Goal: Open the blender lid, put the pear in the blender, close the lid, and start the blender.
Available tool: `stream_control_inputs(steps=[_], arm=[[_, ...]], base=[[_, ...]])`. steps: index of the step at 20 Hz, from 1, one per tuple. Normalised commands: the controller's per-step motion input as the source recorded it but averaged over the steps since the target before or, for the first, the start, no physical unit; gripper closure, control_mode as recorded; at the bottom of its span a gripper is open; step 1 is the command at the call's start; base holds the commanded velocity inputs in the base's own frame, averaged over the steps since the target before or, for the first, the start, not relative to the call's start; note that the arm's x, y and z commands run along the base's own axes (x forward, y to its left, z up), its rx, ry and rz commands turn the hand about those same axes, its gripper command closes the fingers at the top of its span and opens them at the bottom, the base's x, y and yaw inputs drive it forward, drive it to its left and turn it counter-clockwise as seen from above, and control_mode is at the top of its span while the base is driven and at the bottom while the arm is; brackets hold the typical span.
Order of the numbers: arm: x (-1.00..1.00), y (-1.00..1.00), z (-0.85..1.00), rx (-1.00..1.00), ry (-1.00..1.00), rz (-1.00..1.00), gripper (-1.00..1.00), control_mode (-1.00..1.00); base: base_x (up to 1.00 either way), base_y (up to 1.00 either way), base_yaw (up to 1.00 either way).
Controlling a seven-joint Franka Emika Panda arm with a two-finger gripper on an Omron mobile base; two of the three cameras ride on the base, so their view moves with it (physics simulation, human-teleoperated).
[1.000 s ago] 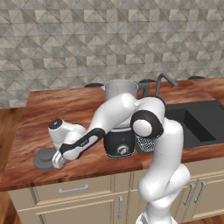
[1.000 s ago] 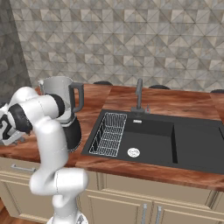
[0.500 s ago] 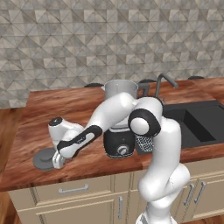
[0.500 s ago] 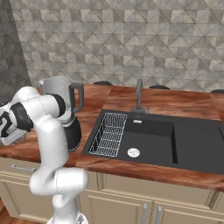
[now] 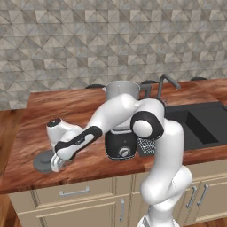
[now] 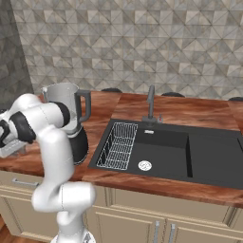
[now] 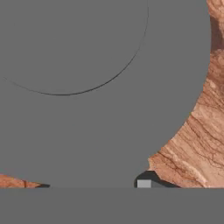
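- Lid (image 5: 44, 161) lies flat on counter (image 5: 71, 111) at far left, about 9 o'clock from blender (image 5: 120, 119); jar top looks open, so step 1 looks done.
- Gripper (image 5: 56, 164) is down at lid's right edge, jaws open; hand view has the grey disc up close, likely not gripping its rim/tab, not certain.
- Pear can't be made out; loading it, closing lid and starting the blender are left.
- Blender at centre, arm's elbow in front of jar; knob (image 5: 124, 152) faces front.
- Rightwards: faucet (image 6: 150, 102), sink (image 6: 171, 152) with dish rack (image 6: 117, 144) at 3 o'clock; not in the way.
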Motion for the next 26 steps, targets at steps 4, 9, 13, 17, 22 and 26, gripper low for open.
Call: stream_control_inputs(steps=[4,9,13,17,22,26], arm=[[-0.01,0.00,0.83,0.00,0.00,-0.01,1.00,-1.00],[-0.01,0.00,0.97,0.04,0.00,0.00,1.00,-1.00],[-0.03,0.00,0.82,0.08,-0.04,0.01,1.00,-1.00],[-0.04,-0.02,0.75,0.11,-0.10,0.07,1.00,-1.00],[0.00,-0.18,0.88,0.08,-0.16,0.09,1.00,-1.00],[-0.02,-0.44,0.84,0.05,-0.26,0.06,1.00,-1.00]], base=[[0.00,0.00,0.00],[0.00,0.00,0.00],[0.00,0.00,0.00],[0.00,0.00,0.00],[0.00,0.00,0.00],[0.00,0.00,0.00]])
